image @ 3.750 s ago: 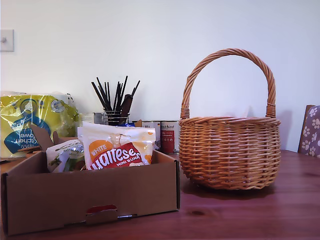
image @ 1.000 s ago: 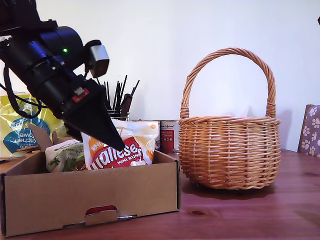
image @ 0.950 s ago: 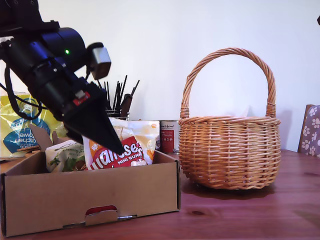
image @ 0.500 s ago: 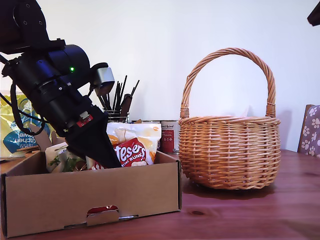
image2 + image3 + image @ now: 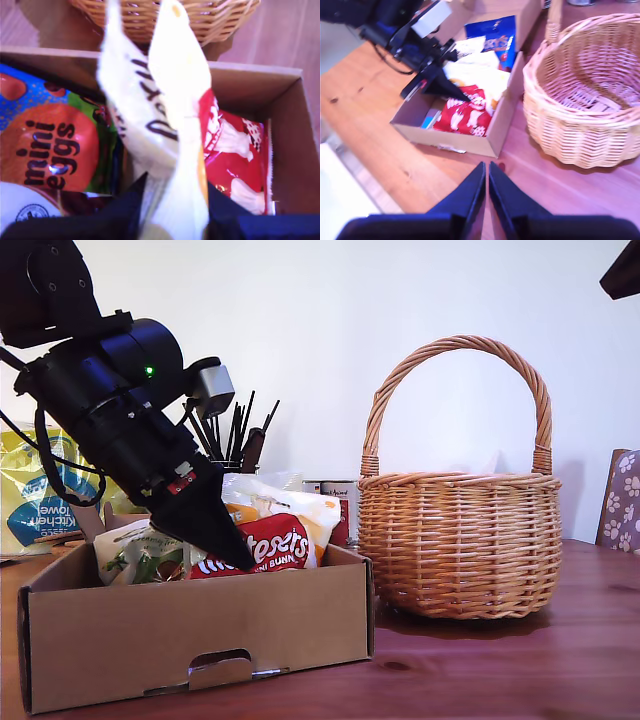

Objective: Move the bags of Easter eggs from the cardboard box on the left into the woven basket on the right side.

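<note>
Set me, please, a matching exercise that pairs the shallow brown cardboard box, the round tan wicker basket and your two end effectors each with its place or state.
Things:
1. shallow brown corrugated cardboard box
2. round tan wicker basket with an arched handle
3. my first end effector
4. my second end effector

Places or states:
A. shut on the white-orange glossy sweet bag with a red band
B. stands at the exterior view's left
C. shut on nothing, above the brown wooden table
D. stands at the exterior view's right, no bag visible inside

Pairs: 1-B, 2-D, 3-A, 4-C.
</note>
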Motion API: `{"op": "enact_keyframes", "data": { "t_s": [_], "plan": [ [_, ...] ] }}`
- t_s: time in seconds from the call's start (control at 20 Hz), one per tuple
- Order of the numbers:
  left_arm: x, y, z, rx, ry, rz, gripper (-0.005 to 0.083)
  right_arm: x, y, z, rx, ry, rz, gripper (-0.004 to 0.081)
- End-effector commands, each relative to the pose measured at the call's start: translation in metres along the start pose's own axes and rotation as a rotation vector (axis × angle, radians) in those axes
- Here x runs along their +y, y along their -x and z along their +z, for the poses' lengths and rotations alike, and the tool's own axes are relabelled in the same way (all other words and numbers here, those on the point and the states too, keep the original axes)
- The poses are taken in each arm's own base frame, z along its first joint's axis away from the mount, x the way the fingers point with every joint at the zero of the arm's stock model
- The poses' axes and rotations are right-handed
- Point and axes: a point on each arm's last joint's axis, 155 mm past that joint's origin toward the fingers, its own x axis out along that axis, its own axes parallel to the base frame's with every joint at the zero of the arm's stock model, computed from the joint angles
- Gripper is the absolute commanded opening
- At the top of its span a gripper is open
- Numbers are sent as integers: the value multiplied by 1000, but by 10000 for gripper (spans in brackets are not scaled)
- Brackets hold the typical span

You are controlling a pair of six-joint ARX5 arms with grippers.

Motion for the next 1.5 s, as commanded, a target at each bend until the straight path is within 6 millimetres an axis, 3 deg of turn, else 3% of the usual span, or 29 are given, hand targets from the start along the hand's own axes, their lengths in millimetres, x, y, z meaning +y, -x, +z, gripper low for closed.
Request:
{"op": "enact_keyframes", "data": {
  "t_s": [0.0,0.35,0.55,0.7,0.85,1.15,1.45],
  "plan": [
    [6,5,15,-23,-22,14,-17,3,-1,-3,5,22,16,-12],
    [0,61,70,-71,-55,42,-19,4,-2,-3,6,31,19,-12],
    [-14,95,105,-163,-107,41,-19,4,-2,-1,-2,36,19,-12],
    [-33,108,124,-239,-89,-29,-19,4,-2,1,-9,40,19,-12],
    [-49,99,143,-280,-116,-55,-19,4,-2,0,-5,37,19,-12],
    [-56,82,211,-452,-184,102,-19,-8,7,7,-47,74,-70,-12],
    [-42,25,227,-477,-195,226,-19,-25,31,32,-139,110,-226,-12]
  ]
}}
